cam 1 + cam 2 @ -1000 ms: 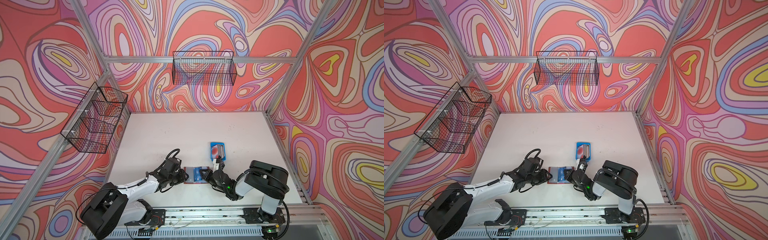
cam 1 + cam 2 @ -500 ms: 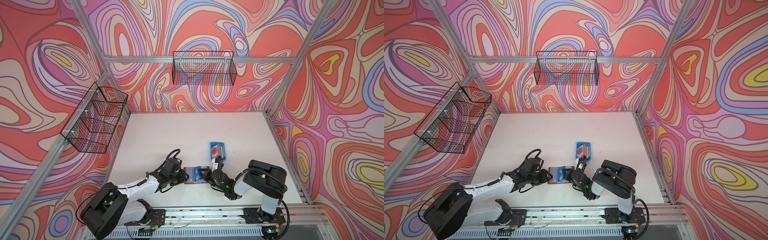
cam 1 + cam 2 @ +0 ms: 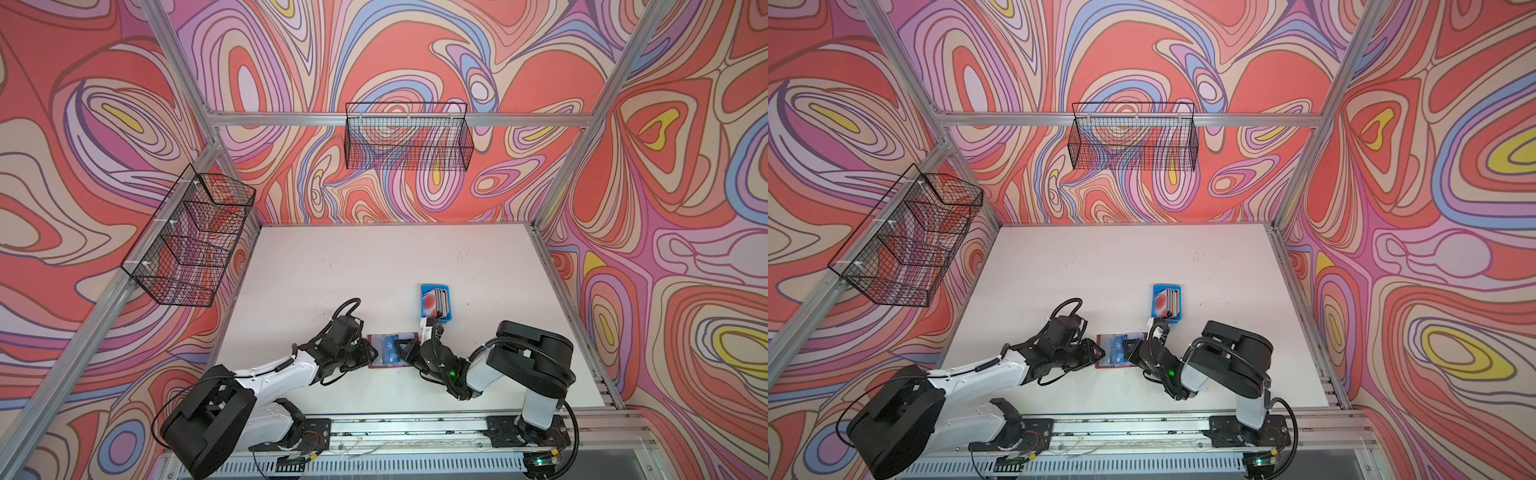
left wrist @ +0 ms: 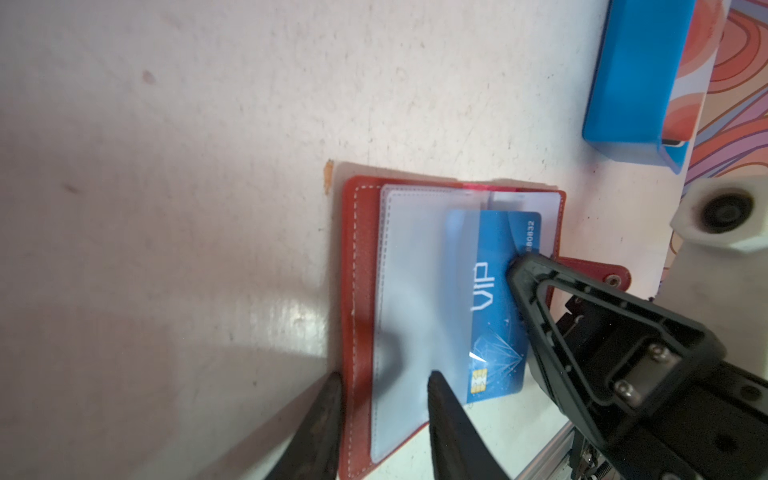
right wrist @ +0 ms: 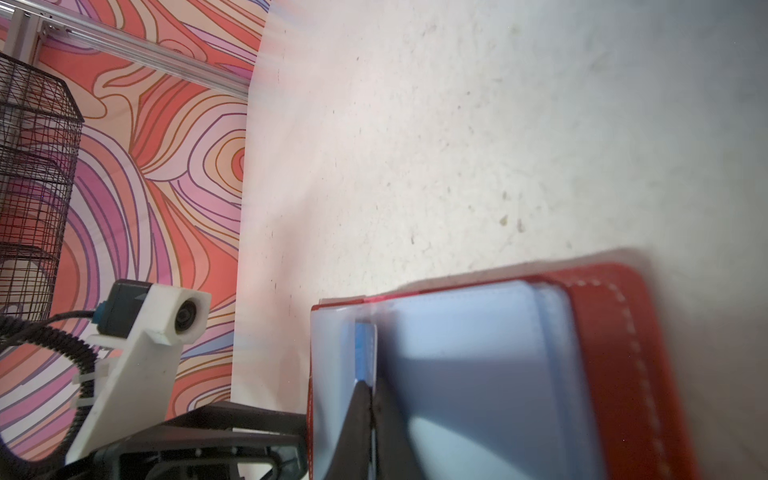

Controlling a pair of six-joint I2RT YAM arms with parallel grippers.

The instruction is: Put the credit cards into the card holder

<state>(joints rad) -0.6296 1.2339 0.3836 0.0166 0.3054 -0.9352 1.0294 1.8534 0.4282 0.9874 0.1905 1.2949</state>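
The red card holder (image 3: 390,366) (image 4: 360,257) lies open on the table near the front. A light blue credit card (image 4: 496,299) (image 3: 390,348) sits partly under one of its clear sleeves (image 4: 415,270). My right gripper (image 5: 371,388) (image 3: 405,348) is shut on this card's outer edge. My left gripper (image 4: 384,380) (image 3: 372,354) stands open over the holder's opposite edge. One fingertip (image 4: 332,384) is beside the red cover and the other rests on the clear sleeve. More credit cards (image 3: 433,301) (image 3: 1166,301) stand in a blue tray (image 3: 424,287).
The blue tray (image 3: 1156,287) stands just behind my right gripper. Black wire baskets hang on the left wall (image 3: 191,241) and the back wall (image 3: 409,137). An aluminium rail (image 3: 415,424) runs along the table's front edge.
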